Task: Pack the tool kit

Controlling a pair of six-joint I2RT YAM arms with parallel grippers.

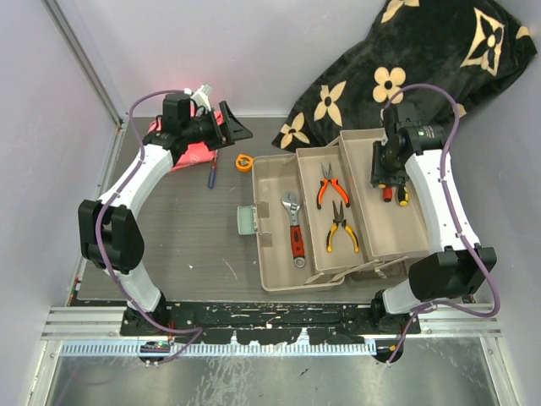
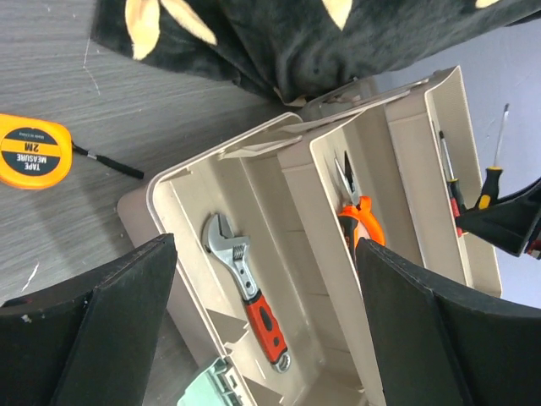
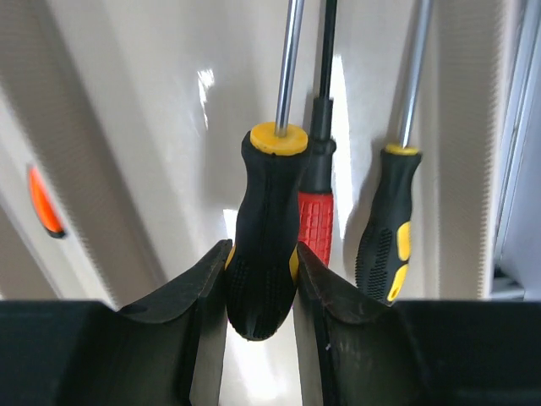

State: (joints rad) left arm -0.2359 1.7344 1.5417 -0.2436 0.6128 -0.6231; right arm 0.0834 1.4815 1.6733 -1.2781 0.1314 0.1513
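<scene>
Left end effector (image 1: 228, 125) spread, right end effector (image 3: 260, 272) clamped

Soft, even light is falling from above onto the desk (image 1: 186, 228), leaving only faint shadows on it. A red glow (image 1: 180, 90) is showing past its far left corner. In the right wrist view, glare is streaking the beige tray (image 3: 194, 127), and the fingers (image 3: 169, 313) of the right claw (image 3: 260, 254) are blurring darkly around the sharp black-handled screwdriver (image 3: 262, 220).

Dark grey wood-grain table (image 1: 186, 241); pale lilac walls (image 1: 245, 51) on three sides of it; black blanket (image 1: 423, 59) with cream flowers heaped at its far right corner; metal rail (image 1: 270, 326) along its near edge.
</scene>
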